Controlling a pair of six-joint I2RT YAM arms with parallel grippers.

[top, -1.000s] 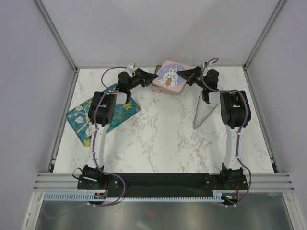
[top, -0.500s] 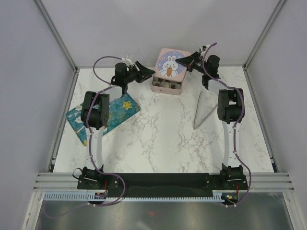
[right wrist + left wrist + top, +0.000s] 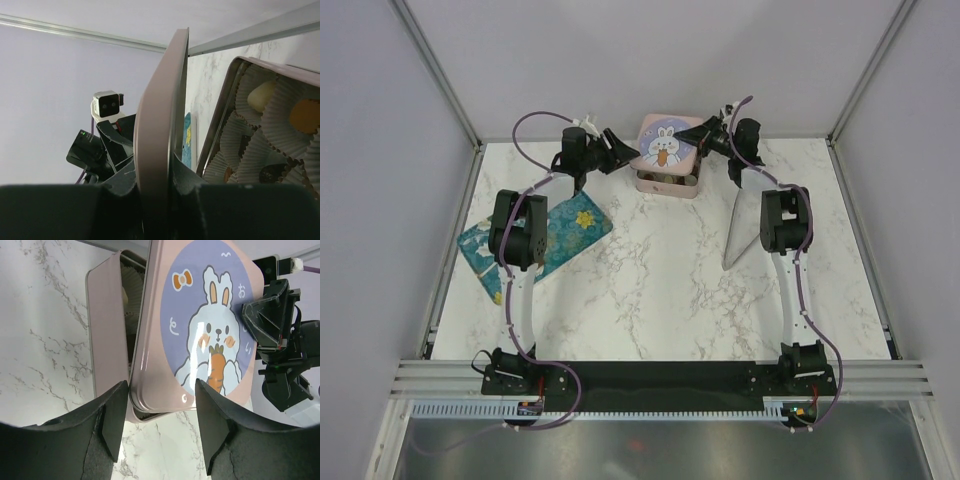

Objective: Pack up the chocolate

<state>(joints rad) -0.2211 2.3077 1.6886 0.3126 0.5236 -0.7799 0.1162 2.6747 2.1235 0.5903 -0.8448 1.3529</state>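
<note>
R gripper (image 3: 160, 185) pinches lid (image 3: 161, 110) edge, tilted above tin (image 3: 218, 127); L gripper (image 3: 160, 407) spread astride lid. In tin's paper cups (image 3: 240, 142): chocolate pcs (image 3: 263, 96), small, light, prob brittle; nip sides gently.

The tin (image 3: 666, 187) stands on the table (image 3: 650, 290) at the middle of its far edge, with chocolate (image 3: 305, 115) lying in cups (image 3: 239, 141) inside it. The lid (image 3: 665, 145) hangs tilted just above the tin, its right edge pinched by the right gripper (image 3: 704, 144), its left corner in front of the spread fingers of the left gripper (image 3: 623, 153). A mat (image 3: 582, 220) lies on the table nearer and to the left, and a triangular piece (image 3: 741, 230) nearer and to the right.
</note>
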